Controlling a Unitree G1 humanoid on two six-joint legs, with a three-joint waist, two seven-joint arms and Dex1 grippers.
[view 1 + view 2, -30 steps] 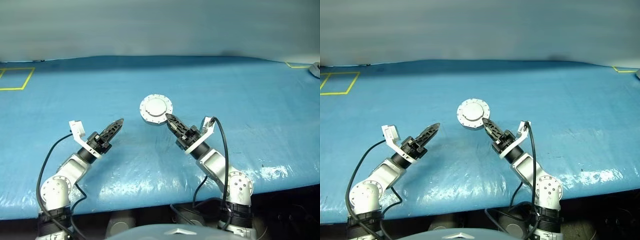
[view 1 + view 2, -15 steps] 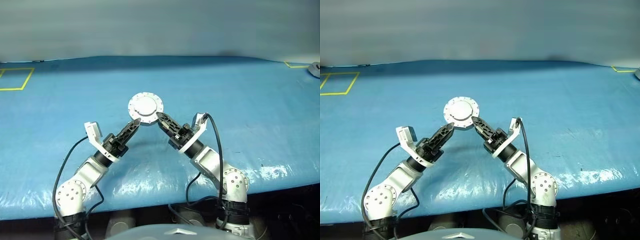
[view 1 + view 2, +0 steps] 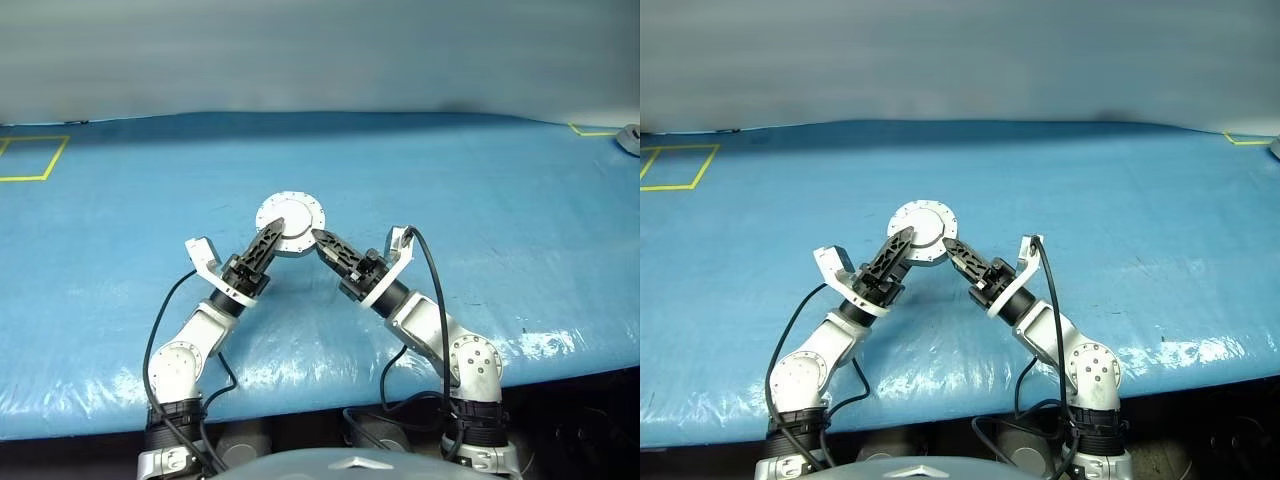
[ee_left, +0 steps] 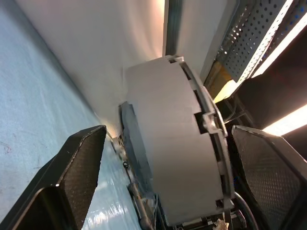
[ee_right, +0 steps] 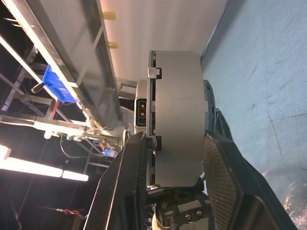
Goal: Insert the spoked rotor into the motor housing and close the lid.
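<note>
Where fingers (image 5: pixel 132 191) clamp, lid (image 5: pixel 152 124) edge-on

The two eye views look from the robot's head, forward and down over the blue table (image 3: pixel 520 200). They share nearly the same scene. Each wrist view looks along its own fingers, very close to the closed motor housing (image 4: pixel 172 143), which sits at 12 o'clock from both arms.

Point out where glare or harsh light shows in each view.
Left eye view: white sheen patches on the blue table cover near its front edge. Left wrist view: a bright light strip glows behind the motor housing. Right wrist view: lit ceiling tubes blow out beside the housing.
</note>
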